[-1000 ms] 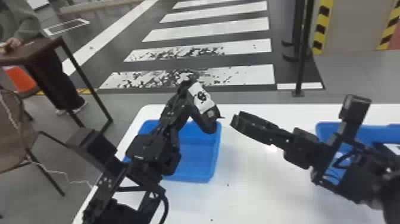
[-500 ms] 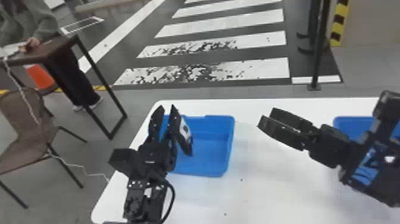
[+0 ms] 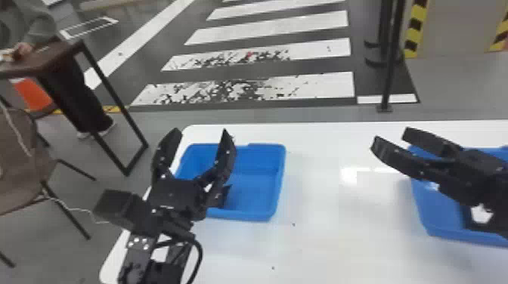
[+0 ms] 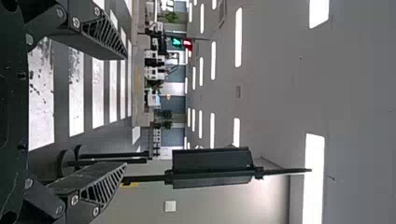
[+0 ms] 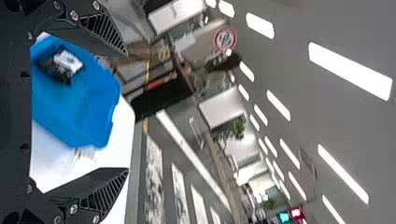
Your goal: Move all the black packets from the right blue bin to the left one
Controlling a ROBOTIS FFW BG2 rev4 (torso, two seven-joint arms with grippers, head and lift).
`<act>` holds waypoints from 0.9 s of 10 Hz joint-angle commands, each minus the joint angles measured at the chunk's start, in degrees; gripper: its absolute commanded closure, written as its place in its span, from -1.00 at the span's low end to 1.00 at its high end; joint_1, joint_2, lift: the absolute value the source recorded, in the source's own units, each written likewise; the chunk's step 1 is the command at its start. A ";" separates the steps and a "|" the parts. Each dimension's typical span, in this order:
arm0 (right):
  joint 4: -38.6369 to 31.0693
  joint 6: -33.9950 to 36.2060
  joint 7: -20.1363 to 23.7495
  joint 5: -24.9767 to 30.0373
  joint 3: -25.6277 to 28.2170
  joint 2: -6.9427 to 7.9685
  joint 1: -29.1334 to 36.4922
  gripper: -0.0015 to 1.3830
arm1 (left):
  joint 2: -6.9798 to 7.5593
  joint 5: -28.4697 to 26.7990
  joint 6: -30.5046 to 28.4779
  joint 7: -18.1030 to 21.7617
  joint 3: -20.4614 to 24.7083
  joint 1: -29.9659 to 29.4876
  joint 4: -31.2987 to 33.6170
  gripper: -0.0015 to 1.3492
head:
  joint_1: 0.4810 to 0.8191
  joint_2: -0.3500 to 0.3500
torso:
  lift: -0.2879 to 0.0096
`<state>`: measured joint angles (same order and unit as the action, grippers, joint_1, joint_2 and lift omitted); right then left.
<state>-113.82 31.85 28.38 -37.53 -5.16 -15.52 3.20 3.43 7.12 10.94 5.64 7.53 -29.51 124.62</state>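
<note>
Flanking the white table (image 3: 321,234) are a brown chair (image 3: 22,170) at left and a black post (image 3: 391,56) beyond, while the left gripper (image 3: 200,131), fingers wide, blocks part of the left bin (image 3: 260,185) and the right gripper (image 3: 389,136), also spread, part of the right bin (image 3: 434,215). Dark and crumpled, with a white patch, a packet (image 5: 63,65) lies in the left bin.

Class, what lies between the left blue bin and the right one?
The head view shows white tabletop there, with the right claw partly jutting in over it.
</note>
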 commanded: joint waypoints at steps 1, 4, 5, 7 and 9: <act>-7.61 5.42 -4.30 6.22 5.96 1.46 4.39 -0.76 | 0.00 -0.03 -1.65 -0.01 -0.21 -3.96 4.68 -0.79 | 0.14 0.71 | -0.01; -18.44 14.13 -18.27 10.33 8.13 2.60 10.15 -0.76 | -0.09 1.45 -4.47 1.13 -0.21 -9.44 10.03 -0.81 | 0.27 0.42 | -0.01; -20.13 16.10 -22.31 10.68 8.13 3.13 11.00 -0.76 | -0.09 1.91 -6.44 1.75 -0.33 -9.16 10.03 -0.81 | 0.27 0.36 | -0.01; -19.28 22.15 -26.80 14.79 8.02 3.39 10.01 -0.77 | 0.18 2.37 -10.09 3.15 -0.67 -8.32 9.61 -0.81 | 0.27 0.29 | -0.01; -12.67 25.95 -29.61 17.19 8.02 3.74 5.93 -0.77 | 0.18 2.71 -9.39 3.24 -0.44 -8.46 9.61 -0.81 | 0.27 0.16 | -0.01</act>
<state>-129.18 57.05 -1.29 -21.31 2.86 -11.83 10.79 3.60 9.70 1.37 8.84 6.98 -37.87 134.23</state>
